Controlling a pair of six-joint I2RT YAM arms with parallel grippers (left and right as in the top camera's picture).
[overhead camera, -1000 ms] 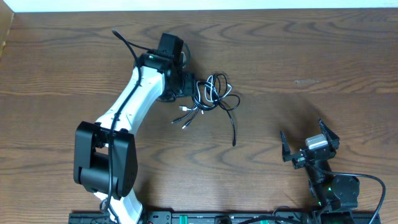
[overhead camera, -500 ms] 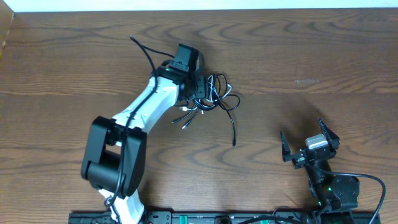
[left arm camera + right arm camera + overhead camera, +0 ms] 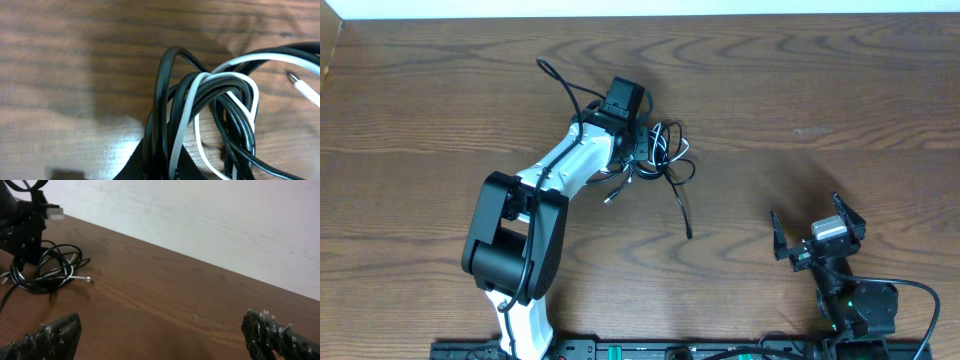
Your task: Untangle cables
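Looking down from overhead, you see the cable bundle (image 3: 658,152) lying as one knot on the desk (image 3: 820,80), with the left tool (image 3: 638,142) pressed against the bundle's left edge. One black tail (image 3: 680,210) trails out of the bundle toward the near side, and a short white-tipped end (image 3: 610,197) pokes out just beside it. The right tool (image 3: 812,228) sits well apart from the bundle, off to its right and nearer you, with its fingers spread and nothing between them. Through the left wrist camera the cable bundle (image 3: 210,100) takes up the middle and right of the frame: black and white strands loop through each other and run down into the dark tool body at the lower edge. You cannot tell whether that tool is clamped on them. A white plug (image 3: 305,90) lies free to the bundle's right. From the right wrist, the right tool (image 3: 161,317) gapes empty with the cable bundle (image 3: 45,267) far off. Judge the job barely begun: no strand is freed, every loop remains.
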